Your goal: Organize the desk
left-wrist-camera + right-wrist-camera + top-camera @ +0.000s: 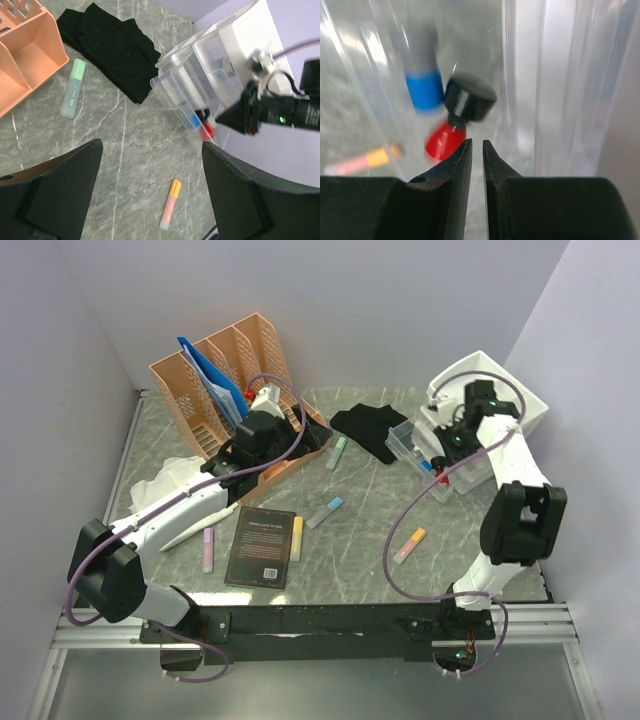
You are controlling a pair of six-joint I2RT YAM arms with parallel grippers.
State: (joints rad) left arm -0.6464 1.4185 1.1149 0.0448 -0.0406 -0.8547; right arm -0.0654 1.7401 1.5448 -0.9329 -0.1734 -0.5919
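Trouble looks likeliest at the far right of the table (370, 500), where the right gripper (476, 150), nearly shut and empty above the clear bin (185, 95), could tip it, while the left gripper (150, 200) hangs wide, holding nothing.

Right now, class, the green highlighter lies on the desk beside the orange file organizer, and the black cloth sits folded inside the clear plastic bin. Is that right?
Not quite. The black cloth lies on the desk beside the clear plastic bin, not inside it, as the left wrist view shows. The green highlighter does lie on the desk beside the orange file organizer.
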